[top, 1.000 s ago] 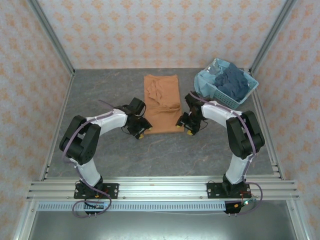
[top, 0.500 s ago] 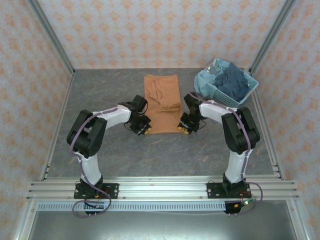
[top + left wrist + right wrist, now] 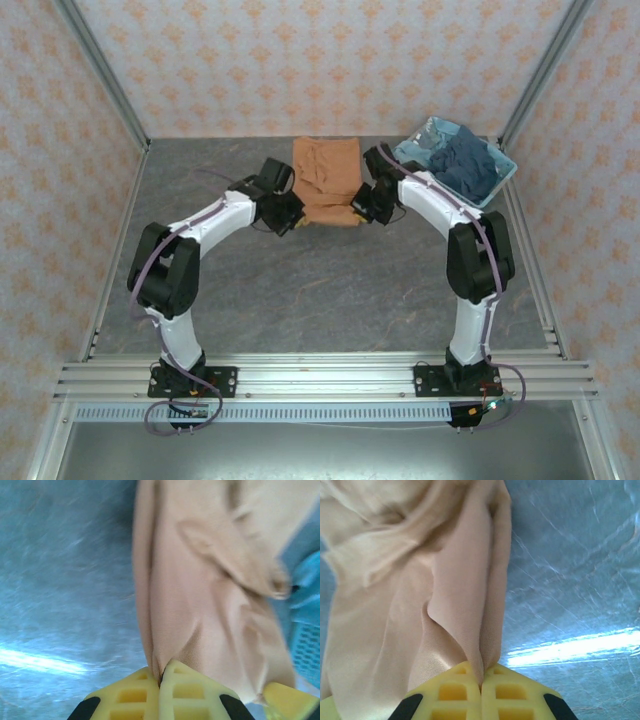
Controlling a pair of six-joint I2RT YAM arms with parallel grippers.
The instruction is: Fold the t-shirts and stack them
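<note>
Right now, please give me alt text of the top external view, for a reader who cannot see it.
On a grey table, a robot's left gripper and right gripper are each shut on a near corner of an orange-tan t-shirt. A light blue basket at the far right holds dark navy cloth.

The top view is bright and sharp, with only faint shadows. The left wrist view is blurry: the orange shirt (image 3: 210, 605) looks fuzzy, and white glare streaks the table (image 3: 560, 650).

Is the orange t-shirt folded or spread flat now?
Half folded, not flat: left gripper and right gripper, both shut, pinch creased layers of the orange t-shirt.
</note>
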